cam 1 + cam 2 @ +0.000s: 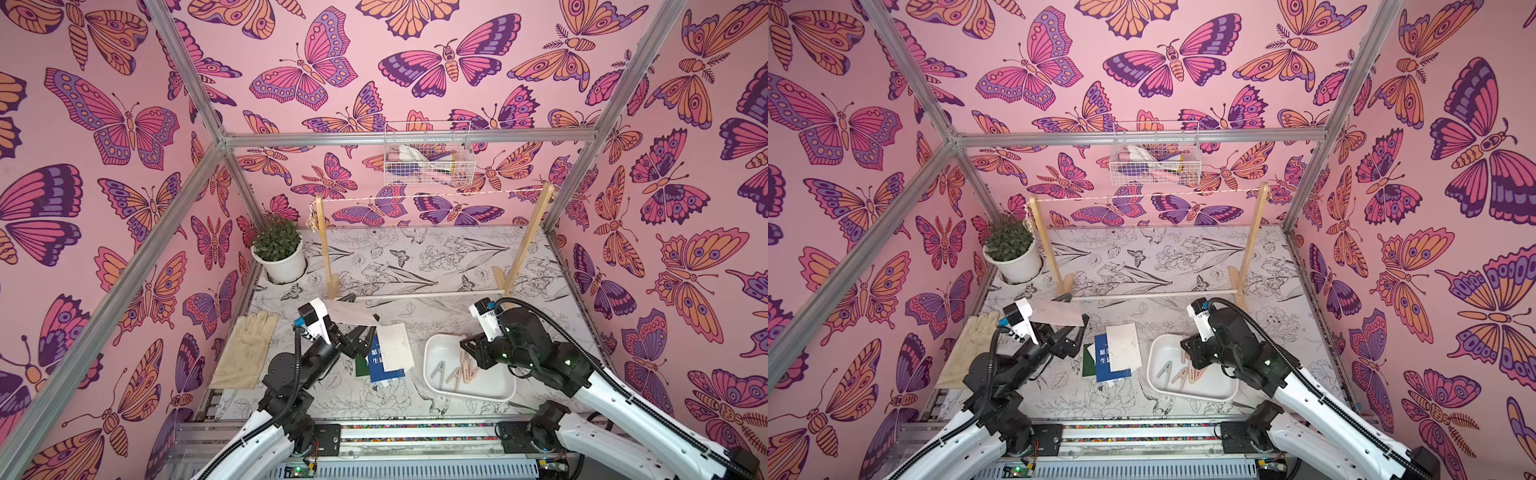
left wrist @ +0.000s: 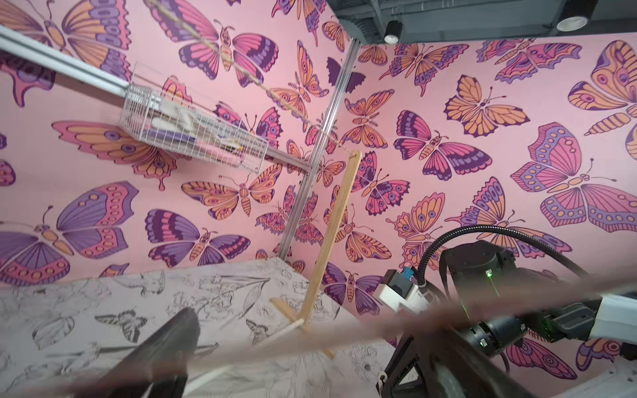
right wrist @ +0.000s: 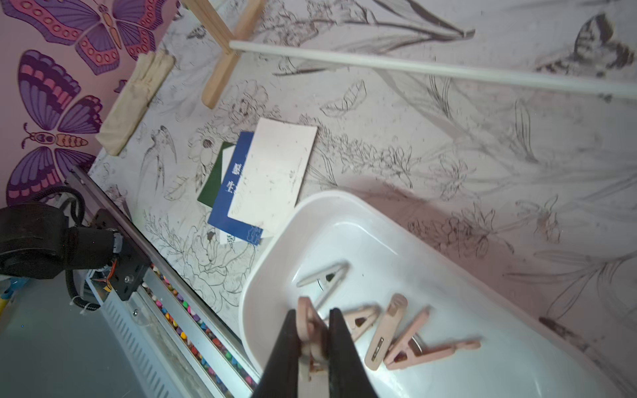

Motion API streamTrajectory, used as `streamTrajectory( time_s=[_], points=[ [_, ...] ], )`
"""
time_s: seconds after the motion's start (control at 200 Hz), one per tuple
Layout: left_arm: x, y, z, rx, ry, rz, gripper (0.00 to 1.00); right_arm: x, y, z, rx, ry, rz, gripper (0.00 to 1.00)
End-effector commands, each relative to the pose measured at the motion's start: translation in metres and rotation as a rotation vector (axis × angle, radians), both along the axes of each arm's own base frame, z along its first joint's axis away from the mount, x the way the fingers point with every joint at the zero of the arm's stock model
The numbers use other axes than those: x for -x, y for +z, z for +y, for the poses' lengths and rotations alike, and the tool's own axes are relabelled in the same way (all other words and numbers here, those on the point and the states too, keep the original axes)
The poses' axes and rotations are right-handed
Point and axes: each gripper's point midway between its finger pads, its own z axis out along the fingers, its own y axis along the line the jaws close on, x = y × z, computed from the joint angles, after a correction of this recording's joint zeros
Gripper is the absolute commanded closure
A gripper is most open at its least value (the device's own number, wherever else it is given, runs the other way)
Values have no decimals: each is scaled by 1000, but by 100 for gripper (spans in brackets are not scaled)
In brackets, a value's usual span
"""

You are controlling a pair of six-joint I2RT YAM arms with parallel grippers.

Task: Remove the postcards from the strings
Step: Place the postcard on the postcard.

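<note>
Along the back of the worktop [image 1: 457,257] stands a frame [image 1: 532,237] with the string [image 1: 428,195] stretched between its posts. A pot [image 1: 282,257] sits by the left post, a basket [image 1: 428,158] hangs above, and a glove [image 1: 245,353] lies far left. The postcards [image 1: 388,353] lie stacked between the arms, just beside a tray [image 1: 427,365]. The left gripper [image 1: 364,307] is spread wide, a pale card [image 1: 347,312] lying across its fingers (edge-on and blurred in the wrist view). The right gripper [image 3: 312,317] pinches a peg [image 3: 310,327] over the tray, where more pegs [image 3: 386,330] lie.
</note>
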Motion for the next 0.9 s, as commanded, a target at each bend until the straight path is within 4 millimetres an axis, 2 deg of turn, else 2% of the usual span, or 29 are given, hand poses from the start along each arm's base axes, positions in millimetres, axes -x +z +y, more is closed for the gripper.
streamTrajectory(
  time_s=[0.0, 0.075, 0.155, 0.25, 0.386, 0.506, 0.711, 0.896],
  points=[
    [-8, -52, 2, -70, 32, 213, 1, 2, -14, -2, 0, -52, 66, 80],
    [-9, -64, 4, -66, 38, 287, 1, 5, -28, -4, 47, -53, 116, 63],
    [-10, -78, 6, -67, 48, 370, 1, 7, -38, -7, 96, -48, 151, 54],
    [-11, -93, 8, -70, 61, 459, 1, 4, -40, -9, 130, -48, 147, 44],
    [-10, -112, 6, -53, 52, 556, 1, -6, -32, -14, 144, -77, 87, 30],
    [-7, -131, 3, -42, 43, 644, 1, -18, -18, -28, 178, -144, -2, 26],
    [2, -158, -5, -75, 14, 753, 0, -34, 12, -47, 192, -233, -164, 25],
    [15, -191, -11, -127, -7, 898, 1, -41, 28, -47, 176, -247, -217, 24]
  ],
)
